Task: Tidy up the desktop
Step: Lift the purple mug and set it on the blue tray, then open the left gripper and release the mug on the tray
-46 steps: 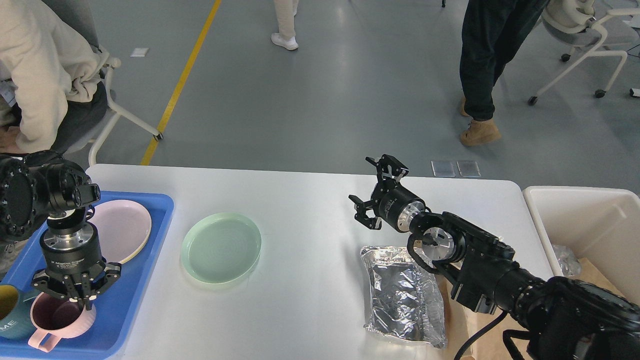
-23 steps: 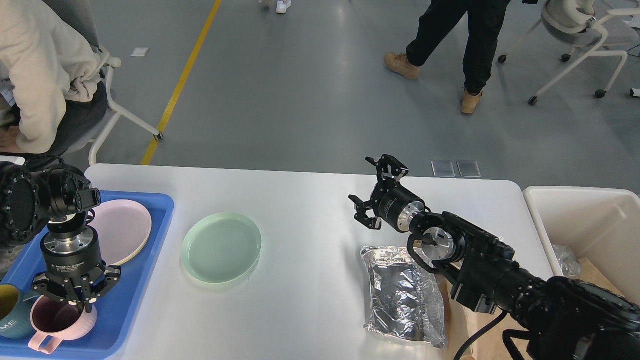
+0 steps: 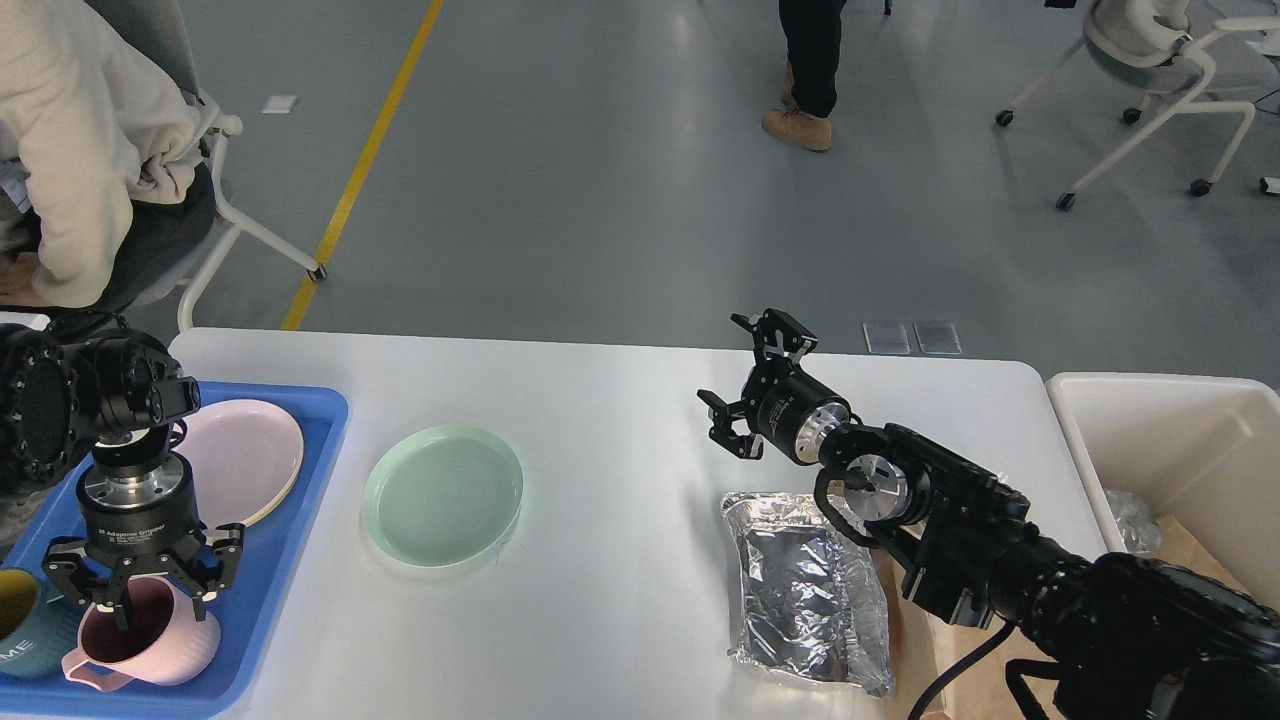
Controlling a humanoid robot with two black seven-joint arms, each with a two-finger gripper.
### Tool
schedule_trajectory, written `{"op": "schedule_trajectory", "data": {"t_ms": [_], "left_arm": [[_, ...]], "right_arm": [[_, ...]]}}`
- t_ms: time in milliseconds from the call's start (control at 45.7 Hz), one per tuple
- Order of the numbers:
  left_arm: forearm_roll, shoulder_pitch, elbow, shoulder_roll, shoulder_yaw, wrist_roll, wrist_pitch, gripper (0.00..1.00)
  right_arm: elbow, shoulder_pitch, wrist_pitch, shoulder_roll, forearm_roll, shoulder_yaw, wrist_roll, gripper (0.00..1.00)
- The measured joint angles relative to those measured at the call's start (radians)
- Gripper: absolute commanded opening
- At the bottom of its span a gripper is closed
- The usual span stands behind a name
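The white desktop (image 3: 600, 400) fills the lower part of the head view. At its left stands a blue tray (image 3: 300, 480) with a pink plate (image 3: 250, 455), a pink mug (image 3: 160, 640) and a teal mug (image 3: 15, 625). My left gripper (image 3: 140, 585) hangs just over the pink mug, fingers spread open around its rim. A green plate (image 3: 443, 495) lies on the desktop right of the tray. A crumpled foil bag (image 3: 800, 590) lies at the right front. My right gripper (image 3: 750, 385) hovers open and empty behind the foil bag.
A cream-white bin (image 3: 1170, 440) stands off the desktop's right end, with some wrapping and brown paper inside. Brown paper (image 3: 925, 650) lies under my right arm. A seated person (image 3: 90, 130) is at the back left; another person's legs (image 3: 805, 70) and an office chair (image 3: 1160, 70) are behind.
My left gripper has spread its fingers and let go of the pink mug, which now rests in the tray. The right arm has not moved. A person in the background walked to the left.
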Motion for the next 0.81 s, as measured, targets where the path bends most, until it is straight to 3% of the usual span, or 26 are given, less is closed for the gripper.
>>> {"op": "schedule_trajectory", "data": {"t_ms": [350, 810], "left_arm": [[0.002, -0.017, -0.008, 0.002, -0.003, 0.004, 0.000, 0.90], [0.005, -0.022, -0.016, 0.018, -0.005, 0.003, 0.000, 0.93]], "right_arm": [[0.000, 0.000, 0.000, 0.000, 0.000, 0.000, 0.000, 1.00], [0.000, 0.000, 0.000, 0.000, 0.000, 0.000, 0.000, 1.00]]}}
